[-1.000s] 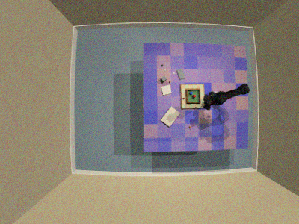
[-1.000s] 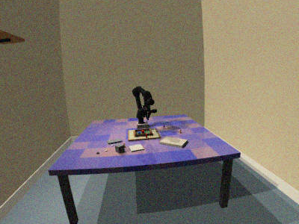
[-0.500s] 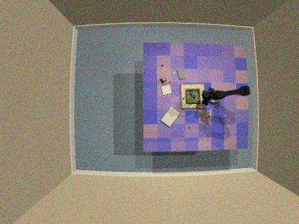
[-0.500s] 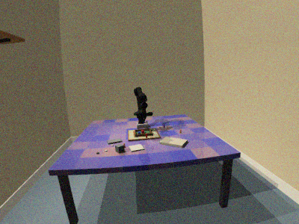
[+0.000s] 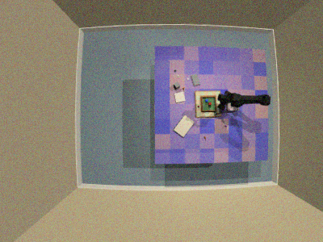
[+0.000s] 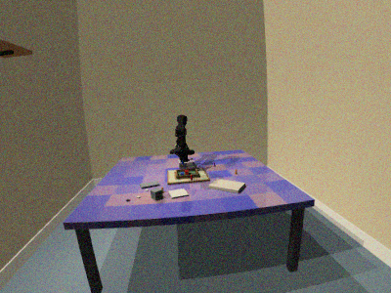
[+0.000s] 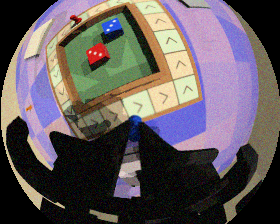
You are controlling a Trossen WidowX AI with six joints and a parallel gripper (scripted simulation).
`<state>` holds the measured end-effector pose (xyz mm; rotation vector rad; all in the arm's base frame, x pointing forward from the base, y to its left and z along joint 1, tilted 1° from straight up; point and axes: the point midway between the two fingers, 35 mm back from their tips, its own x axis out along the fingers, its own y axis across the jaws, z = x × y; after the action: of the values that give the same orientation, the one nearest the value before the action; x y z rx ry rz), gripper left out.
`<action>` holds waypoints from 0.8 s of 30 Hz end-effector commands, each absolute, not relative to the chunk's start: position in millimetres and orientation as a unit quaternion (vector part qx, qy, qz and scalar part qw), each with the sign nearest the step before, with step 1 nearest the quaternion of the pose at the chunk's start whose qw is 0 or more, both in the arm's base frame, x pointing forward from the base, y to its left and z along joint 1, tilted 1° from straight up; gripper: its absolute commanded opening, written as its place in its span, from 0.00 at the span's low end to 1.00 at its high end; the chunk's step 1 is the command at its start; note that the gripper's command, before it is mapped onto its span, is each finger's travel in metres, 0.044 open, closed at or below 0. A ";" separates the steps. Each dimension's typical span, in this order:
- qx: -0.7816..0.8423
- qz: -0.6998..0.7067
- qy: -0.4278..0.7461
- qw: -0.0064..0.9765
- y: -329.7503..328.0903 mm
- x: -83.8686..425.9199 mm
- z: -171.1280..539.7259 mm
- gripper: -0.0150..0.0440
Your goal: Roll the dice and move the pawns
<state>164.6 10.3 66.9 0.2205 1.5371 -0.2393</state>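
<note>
My gripper (image 7: 134, 125) (image 6: 184, 163) is shut on the blue pawn (image 7: 135, 120), whose blue head shows between the fingertips. It is over the near edge of the arrow board (image 7: 161, 21) (image 5: 198, 94) (image 6: 171, 180); I cannot tell if the pawn's base touches anything. The red die (image 7: 97, 54) (image 5: 210, 104) and the blue die (image 7: 112, 27) (image 5: 206, 101) lie apart inside the green-floored tray (image 7: 164, 70). The blue die's top seems to show three pips; the red die's number is too blurred to be sure. The red pawn (image 7: 75, 20) (image 6: 192, 178) stands on the board's far side.
A cream book (image 5: 184, 126) (image 6: 227, 186), a white pad (image 5: 179, 97) (image 6: 178, 193), a grey flat block (image 5: 195, 80) (image 6: 150, 185) and a dark cube (image 5: 176, 86) (image 6: 156, 194) lie around the board. A small orange thing (image 7: 29, 108) (image 6: 236, 172) lies off to one side.
</note>
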 end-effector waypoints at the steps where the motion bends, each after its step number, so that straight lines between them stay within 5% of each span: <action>1: 0.097 -0.107 0.692 0.707 6.1 163.3 62.7 0.25; 24: 0.097 -0.107 0.692 0.707 5.3 164.2 15.0 0.25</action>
<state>166.0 5.8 20.5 0.2200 1.5320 -0.2378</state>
